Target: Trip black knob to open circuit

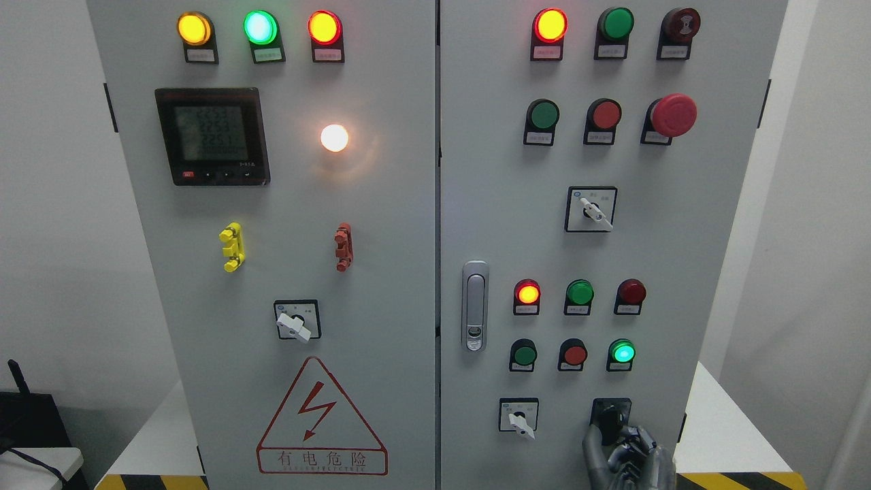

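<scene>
Okay, right hand (622,449) up from below, fingers curled pinching black knob (610,416) just above palm. I'd keep grip square, twist firmly, avoid white selector (520,422) leftward.

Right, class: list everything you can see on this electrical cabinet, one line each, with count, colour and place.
Lit lamps, left door top: 3, yellow, green, red.
Meter: 1, black, left door upper left.
White lamp: 1, right of meter.
Clips: 2, yellow, red, left door middle.
White-handled selector switches: 3, left door, right door middle, right door bottom.
Warning triangle: 1, red, left door bottom.
Emergency stop: 1, red, right door upper right.
Door latch: 1, silver, right door's left edge.
Black knob: 1, right door bottom right.
Right hand: 1, grey, fingers on the black knob.
</scene>
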You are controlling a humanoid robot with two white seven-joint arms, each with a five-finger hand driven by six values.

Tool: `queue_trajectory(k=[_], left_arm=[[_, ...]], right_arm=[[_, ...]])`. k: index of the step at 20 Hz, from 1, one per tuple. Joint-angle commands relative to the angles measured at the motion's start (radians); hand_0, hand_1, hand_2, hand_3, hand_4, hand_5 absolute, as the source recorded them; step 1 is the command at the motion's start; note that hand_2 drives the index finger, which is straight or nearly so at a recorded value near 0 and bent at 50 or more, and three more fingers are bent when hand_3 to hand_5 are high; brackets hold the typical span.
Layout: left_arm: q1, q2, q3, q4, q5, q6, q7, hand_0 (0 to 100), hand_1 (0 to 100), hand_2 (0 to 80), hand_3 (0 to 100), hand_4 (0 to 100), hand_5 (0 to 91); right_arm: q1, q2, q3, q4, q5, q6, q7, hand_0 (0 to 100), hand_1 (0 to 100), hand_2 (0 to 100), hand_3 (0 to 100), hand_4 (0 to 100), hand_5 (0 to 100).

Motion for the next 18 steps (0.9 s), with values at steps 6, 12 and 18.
queue_trajectory(k=[6, 12, 18], left_arm=[[-0.008, 0.0, 0.0, 0.0, -0.032, 0.0, 0.001, 12, 39, 0.0, 0, 0, 0.0], [-0.008, 0.0, 0.0, 0.0, -0.032, 0.0, 0.001, 12, 39, 0.0, 0, 0, 0.0], [-0.008, 0.0, 0.0, 0.0, -0.032, 0.0, 0.001, 12, 39, 0.0, 0, 0, 0.0]], right_arm=[[0.001, 0.001, -0.013, -0.001, 0.049, -0.017, 0.0, 40, 75, 60, 92, 94, 95], [0.003, 0.001, -0.013, -0.001, 0.052, -0.016, 0.0, 40, 76, 60, 92, 94, 95], [0.003, 0.001, -0.013, -0.001, 0.064, -0.016, 0.0, 40, 76, 60, 92, 94, 95]])
